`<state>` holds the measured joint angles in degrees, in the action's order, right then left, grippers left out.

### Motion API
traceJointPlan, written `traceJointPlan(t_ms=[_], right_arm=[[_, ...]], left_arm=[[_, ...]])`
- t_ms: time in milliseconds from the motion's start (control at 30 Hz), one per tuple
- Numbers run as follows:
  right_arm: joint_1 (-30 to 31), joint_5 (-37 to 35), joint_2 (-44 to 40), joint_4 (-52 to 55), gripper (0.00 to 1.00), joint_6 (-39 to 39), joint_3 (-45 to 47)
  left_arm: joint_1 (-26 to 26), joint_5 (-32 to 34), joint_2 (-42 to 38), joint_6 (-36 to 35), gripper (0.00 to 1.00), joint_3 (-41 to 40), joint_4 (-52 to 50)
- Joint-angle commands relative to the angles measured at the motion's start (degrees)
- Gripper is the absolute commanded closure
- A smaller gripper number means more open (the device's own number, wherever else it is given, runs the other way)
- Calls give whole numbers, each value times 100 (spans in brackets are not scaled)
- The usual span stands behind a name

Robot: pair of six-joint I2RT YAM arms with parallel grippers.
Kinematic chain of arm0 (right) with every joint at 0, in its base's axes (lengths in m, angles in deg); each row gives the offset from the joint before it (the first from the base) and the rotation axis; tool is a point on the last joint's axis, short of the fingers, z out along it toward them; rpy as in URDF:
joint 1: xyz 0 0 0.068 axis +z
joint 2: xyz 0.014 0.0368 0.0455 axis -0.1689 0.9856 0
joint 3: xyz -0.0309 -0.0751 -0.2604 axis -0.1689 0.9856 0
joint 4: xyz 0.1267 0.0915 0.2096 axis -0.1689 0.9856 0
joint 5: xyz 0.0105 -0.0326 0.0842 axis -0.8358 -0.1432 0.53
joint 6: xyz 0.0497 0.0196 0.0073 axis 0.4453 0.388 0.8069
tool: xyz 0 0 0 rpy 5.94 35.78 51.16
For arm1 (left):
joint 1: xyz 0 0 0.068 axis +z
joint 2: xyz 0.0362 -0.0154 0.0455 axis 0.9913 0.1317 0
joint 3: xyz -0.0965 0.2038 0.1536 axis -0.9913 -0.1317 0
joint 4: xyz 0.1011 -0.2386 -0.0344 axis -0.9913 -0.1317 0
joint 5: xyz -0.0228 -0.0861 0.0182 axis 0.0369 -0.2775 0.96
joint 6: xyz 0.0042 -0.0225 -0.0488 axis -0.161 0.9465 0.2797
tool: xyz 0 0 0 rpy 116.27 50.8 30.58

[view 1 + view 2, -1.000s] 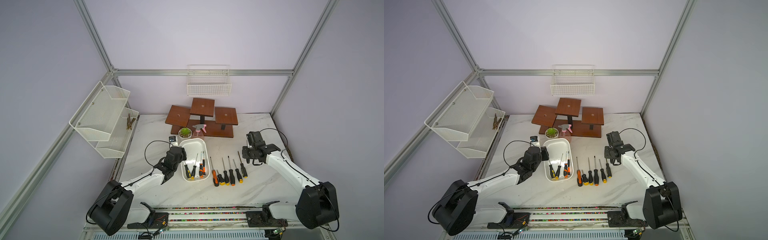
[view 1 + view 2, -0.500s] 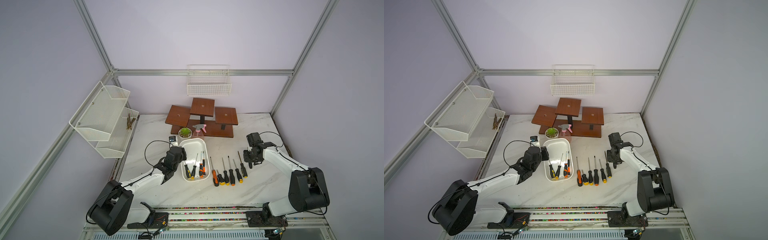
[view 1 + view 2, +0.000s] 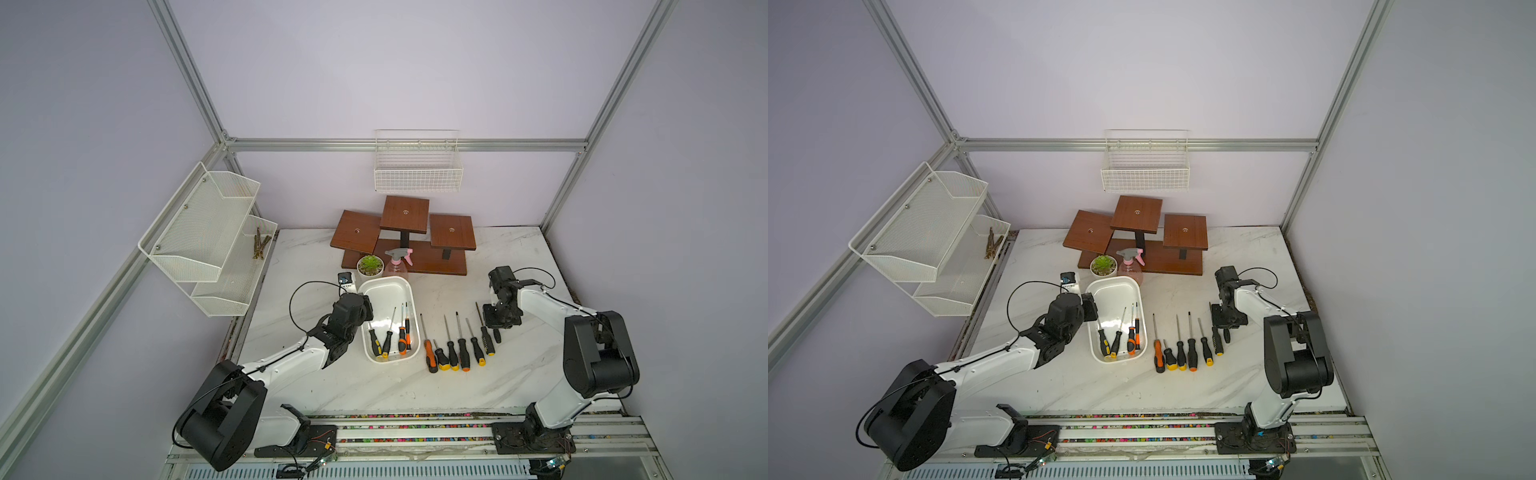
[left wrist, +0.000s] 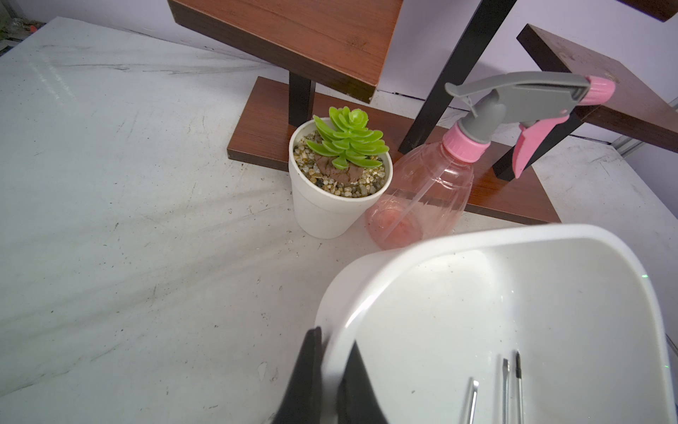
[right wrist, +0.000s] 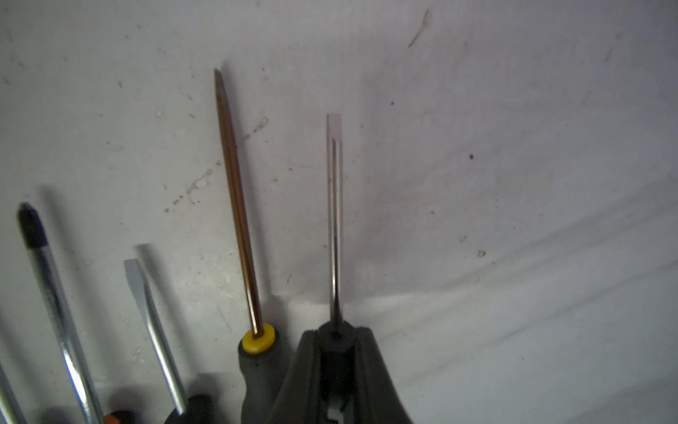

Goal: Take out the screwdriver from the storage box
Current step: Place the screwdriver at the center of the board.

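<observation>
The right fingers [image 5: 372, 370] are seen closed on the black handle of a flat-tipped screwdriver [image 5: 334, 220], its shaft pointing straight out ahead of them. The tool is held low over the bench [image 3: 374, 386], just beside a yellow-collared neighbour [image 5: 257, 343] at the right end of a row [image 3: 462, 345] laid out handles-forward. Whether the handle is already resting on the surface cannot be told. The left fingers [image 4: 304, 381] are clamped on the left wall of the box [image 4: 477, 240], one inside and one outside the rim, so the tub is pinned in place near the middle of the bench. Several more drivers [image 3: 388, 334] are shown lying in its near end. A potted succulent [image 4: 341, 147] and a pink spray bottle [image 4: 433, 183] are stood just behind it.

The step in hand is judged to be the set-down of this screwdriver, well clear of the box. It is best done if the tool is lowered until the handle is fully borne by the bench, the shaft being kept parallel to its neighbour. Only then should the grip be released, and the fingers raised straight up so that the yellow-collared driver is not nudged or the round handle set rolling.
</observation>
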<state>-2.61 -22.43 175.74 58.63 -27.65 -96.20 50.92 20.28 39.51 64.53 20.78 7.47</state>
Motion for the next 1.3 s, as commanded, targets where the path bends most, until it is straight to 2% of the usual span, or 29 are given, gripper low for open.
traceJointPlan(t_ms=[0,367,467,533,800,900,1133,1267], right_arm=[[-69,79,51,129,100,-81,-158],[-139,168,325,182,100,-119,-222],[-140,188,353,183,97,-138,-232],[-145,200,382,179,95,-148,-232],[-140,207,371,141,72,-151,-223],[-153,197,352,129,67,-138,-215],[-149,175,204,124,65,-112,-242],[-154,228,-165,113,65,-38,-258]], left_arm=[[47,13,-134,16,100,-107,265],[54,29,-170,34,100,-141,281],[56,26,-159,34,100,-137,276],[57,23,-153,34,100,-137,274],[57,30,-152,43,100,-136,265],[57,27,-146,43,100,-136,265],[57,30,-150,42,100,-137,270],[57,13,-144,43,100,-126,266]])
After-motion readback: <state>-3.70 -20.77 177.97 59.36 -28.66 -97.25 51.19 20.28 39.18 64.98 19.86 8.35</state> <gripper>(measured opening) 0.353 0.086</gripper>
